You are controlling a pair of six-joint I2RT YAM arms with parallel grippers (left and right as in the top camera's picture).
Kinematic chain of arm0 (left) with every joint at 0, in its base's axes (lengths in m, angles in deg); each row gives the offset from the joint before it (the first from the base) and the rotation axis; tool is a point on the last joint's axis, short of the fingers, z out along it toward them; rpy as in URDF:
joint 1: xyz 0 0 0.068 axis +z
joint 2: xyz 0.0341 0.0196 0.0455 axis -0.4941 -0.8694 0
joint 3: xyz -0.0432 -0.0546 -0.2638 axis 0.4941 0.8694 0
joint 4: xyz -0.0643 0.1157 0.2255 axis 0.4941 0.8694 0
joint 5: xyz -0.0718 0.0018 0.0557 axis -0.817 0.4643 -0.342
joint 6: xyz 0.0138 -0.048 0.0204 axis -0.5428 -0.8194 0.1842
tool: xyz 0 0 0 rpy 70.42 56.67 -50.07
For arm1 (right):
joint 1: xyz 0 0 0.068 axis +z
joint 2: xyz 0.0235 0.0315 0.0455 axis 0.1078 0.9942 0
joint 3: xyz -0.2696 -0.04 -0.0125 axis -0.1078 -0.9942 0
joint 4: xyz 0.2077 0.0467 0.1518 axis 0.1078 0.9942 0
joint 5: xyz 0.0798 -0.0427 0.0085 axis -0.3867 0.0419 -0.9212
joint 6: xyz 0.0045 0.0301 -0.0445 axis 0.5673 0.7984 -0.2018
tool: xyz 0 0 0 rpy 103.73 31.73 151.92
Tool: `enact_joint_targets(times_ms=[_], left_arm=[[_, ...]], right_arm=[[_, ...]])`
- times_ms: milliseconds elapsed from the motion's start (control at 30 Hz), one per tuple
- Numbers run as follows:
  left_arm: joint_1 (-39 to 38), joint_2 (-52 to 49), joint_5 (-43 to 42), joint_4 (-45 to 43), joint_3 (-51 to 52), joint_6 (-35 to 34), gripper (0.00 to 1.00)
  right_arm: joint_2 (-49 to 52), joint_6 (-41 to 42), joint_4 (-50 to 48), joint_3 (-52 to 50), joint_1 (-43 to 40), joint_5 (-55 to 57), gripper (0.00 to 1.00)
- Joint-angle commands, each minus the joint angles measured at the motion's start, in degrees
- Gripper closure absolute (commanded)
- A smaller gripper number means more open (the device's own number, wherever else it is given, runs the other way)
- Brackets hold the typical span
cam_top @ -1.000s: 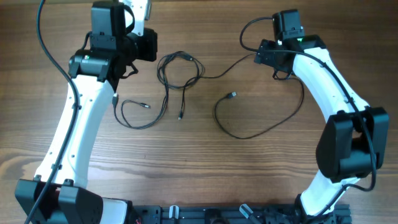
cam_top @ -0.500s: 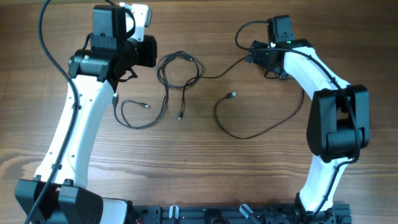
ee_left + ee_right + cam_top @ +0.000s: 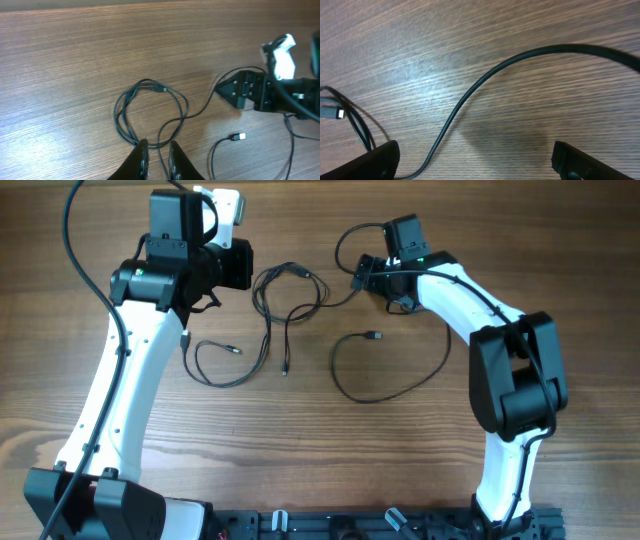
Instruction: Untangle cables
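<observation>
— Change? Right gripper [image 3: 364, 273] swung left toward the cables [image 3: 290, 290], jaws spread wide and empty; the loose cord [image 3: 385, 395] slid left too.
— Left gripper [image 3: 158, 157]?
— Nearly closed at the tangle's edge, grip unclear. The tangle stayed knotted on the worktop [image 3: 330, 450].

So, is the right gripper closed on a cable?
No, the right gripper is wide open, with the cable lying ungripped between its jaws.

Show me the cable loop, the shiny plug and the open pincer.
cable loop [image 3: 155, 86], left wrist view, top of loop
shiny plug [image 3: 239, 136], left wrist view, metal tip
right pincer [image 3: 475, 150], right wrist view, midway between fingertips
</observation>
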Motion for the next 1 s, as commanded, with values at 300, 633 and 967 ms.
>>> enact_joint_targets(times_ms=[300,633,967], left_arm=[[0.35,0.2,-3.72,0.09,-0.61,-0.15,0.85],[0.35,0.2,-7.39,0.07,-0.61,-0.15,0.85],[0.35,0.2,-7.37,0.07,-0.61,-0.13,0.85]], right_arm=[[5.05,-0.48,3.04,0.02,4.46,6.03,0.01],[5.18,-5.2,5.92,0.02,4.46,7.87,0.01],[6.69,-6.36,2.71,0.02,5.66,4.61,0.0]])
